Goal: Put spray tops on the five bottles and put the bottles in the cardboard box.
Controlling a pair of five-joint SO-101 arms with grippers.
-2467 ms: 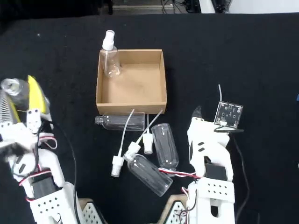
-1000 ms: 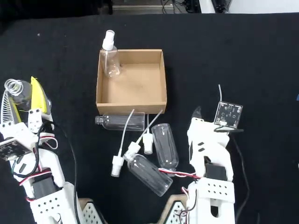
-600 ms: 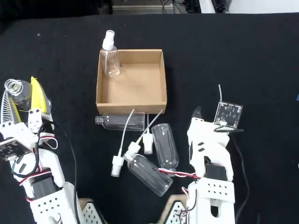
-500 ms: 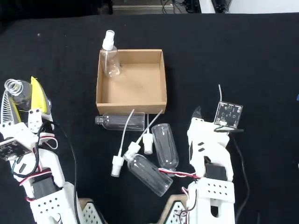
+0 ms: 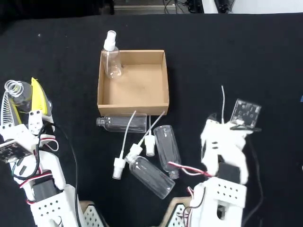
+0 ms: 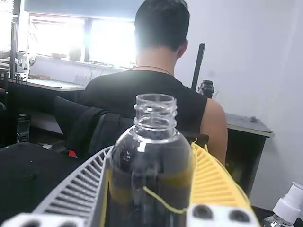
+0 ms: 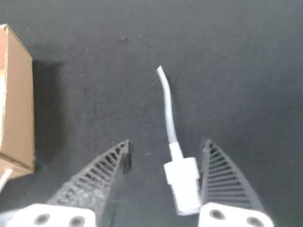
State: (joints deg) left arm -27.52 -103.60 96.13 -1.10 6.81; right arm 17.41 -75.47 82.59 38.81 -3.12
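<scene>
**Bottle Gripped at the Left, Spray Top Between Spread Fingers at the Right**

At the left edge of the high view, an uncapped bottle (image 5: pixel 14 89) is clamped between the grey and yellow fingers of the left gripper (image 5: pixel 21 97). In the left wrist view its bare neck is seen reaching past the fingertips. The right gripper (image 7: pixel 165 142) is held spread wide above the black table (image 7: pixel 236 47). A spray top (image 7: pixel 182 184) lies between its fingers, close against one of them, and is not squeezed. Its thin tube points away from the wrist.

In the upper centre of the high view the cardboard box (image 5: pixel 132 108) is set, and a capped bottle (image 5: pixel 112 61) stands in its upper left corner. Just below the box, three more bottles (image 5: pixel 122 124) (image 5: pixel 166 146) (image 5: pixel 151 176) lie on their sides among three loose spray tops (image 5: pixel 118 168) (image 5: pixel 133 150) (image 5: pixel 150 144).
</scene>
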